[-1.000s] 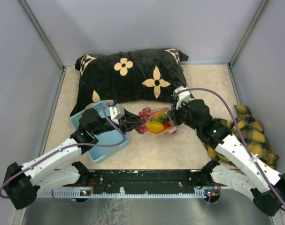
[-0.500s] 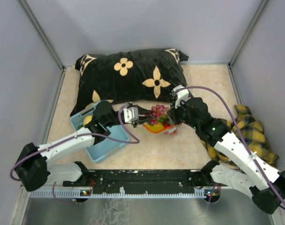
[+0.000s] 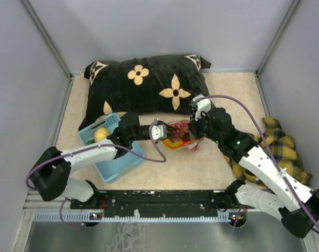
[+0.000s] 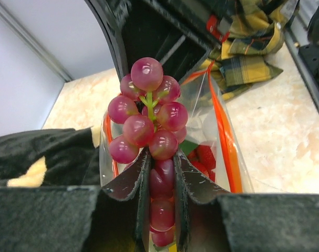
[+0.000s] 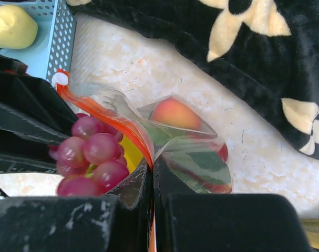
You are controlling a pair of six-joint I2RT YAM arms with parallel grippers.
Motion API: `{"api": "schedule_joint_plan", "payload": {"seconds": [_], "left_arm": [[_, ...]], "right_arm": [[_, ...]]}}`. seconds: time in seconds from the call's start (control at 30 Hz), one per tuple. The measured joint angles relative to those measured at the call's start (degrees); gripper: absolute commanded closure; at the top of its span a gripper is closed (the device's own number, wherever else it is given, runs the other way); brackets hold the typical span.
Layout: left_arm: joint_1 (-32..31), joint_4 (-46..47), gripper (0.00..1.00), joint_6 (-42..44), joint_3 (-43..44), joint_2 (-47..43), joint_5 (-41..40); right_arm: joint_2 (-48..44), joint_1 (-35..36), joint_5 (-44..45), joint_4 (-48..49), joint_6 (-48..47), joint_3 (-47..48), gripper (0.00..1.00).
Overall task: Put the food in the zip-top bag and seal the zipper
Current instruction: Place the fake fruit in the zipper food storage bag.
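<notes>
Nearest the arm bases, a light blue perforated plastic basket [image 3: 116,165] holds a yellow toy pear [image 3: 100,134]. Just beyond it, the left gripper [image 4: 160,157] grasps a purple toy grape bunch [image 4: 147,113] at the mouth of the small clear zip-top bag [image 5: 193,165]. The right gripper [image 5: 152,167], its fingers clenched, pinches the bag's thin red zipper strip [image 5: 114,119]. An orange-pink toy peach [image 5: 174,113] lies inside the bag. Farthest back is a black flower-patterned pillow [image 3: 148,84].

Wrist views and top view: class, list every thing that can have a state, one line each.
left gripper, shut on purple grape bunch
right gripper, shut on zip-top bag mouth edge
zipper, unsealed
zip-top bag, open, partly filled
basket, holding a yellow pear
</notes>
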Motion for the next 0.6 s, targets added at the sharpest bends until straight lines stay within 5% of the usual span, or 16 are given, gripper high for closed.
{"api": "schedule_joint_plan", "payload": {"seconds": [0.43,0.6], "left_arm": [[-0.9,-10.1,0.99,6.4,0.9,3.3,-5.4],[-1.1,-16.7,0.86,8.2,5.8,5.7,-8.3]], "right_arm": [[0.0,0.0,0.0,0.0,0.0,0.0,1.0],[0.0,0.0,0.0,0.0,0.0,0.0,1.0]]}}
